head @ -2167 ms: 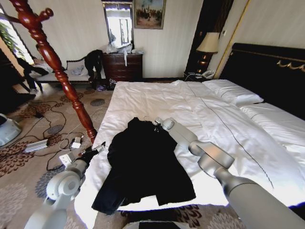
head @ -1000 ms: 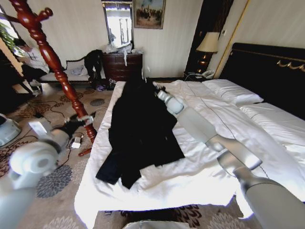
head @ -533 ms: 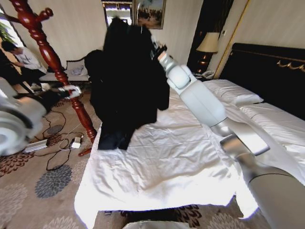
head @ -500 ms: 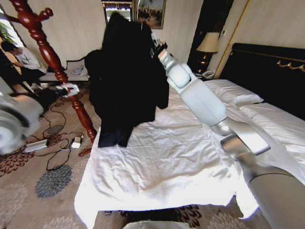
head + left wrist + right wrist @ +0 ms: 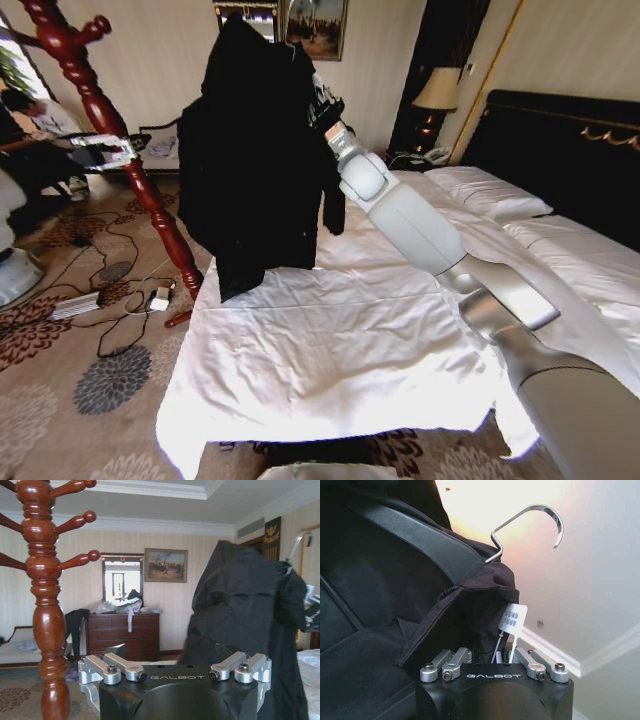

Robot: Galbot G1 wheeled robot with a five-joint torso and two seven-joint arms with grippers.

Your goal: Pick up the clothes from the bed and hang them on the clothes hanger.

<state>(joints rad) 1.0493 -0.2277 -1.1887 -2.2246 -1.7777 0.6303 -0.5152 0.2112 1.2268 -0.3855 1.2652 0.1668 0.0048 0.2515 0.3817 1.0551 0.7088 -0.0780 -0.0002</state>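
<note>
The right gripper (image 5: pixel 322 108) is clamped on the clothes (image 5: pixel 255 160), which hang clear above the bed (image 5: pixel 330 330). The left gripper (image 5: pixel 108 150), jaws spread and holding nothing, waits beside the clothes hanger (image 5: pixel 95 110) at nine o'clock. Pickup looks finished; hanging remains

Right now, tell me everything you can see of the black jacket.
The black jacket hangs in the air, clear of the bed, held up near its collar by the right gripper. It looks dark, slightly shiny, with a sleeve dangling. A metal hanger hook sticks out of the collar, and a white tag dangles there. It is apart from the coat stand.
</note>
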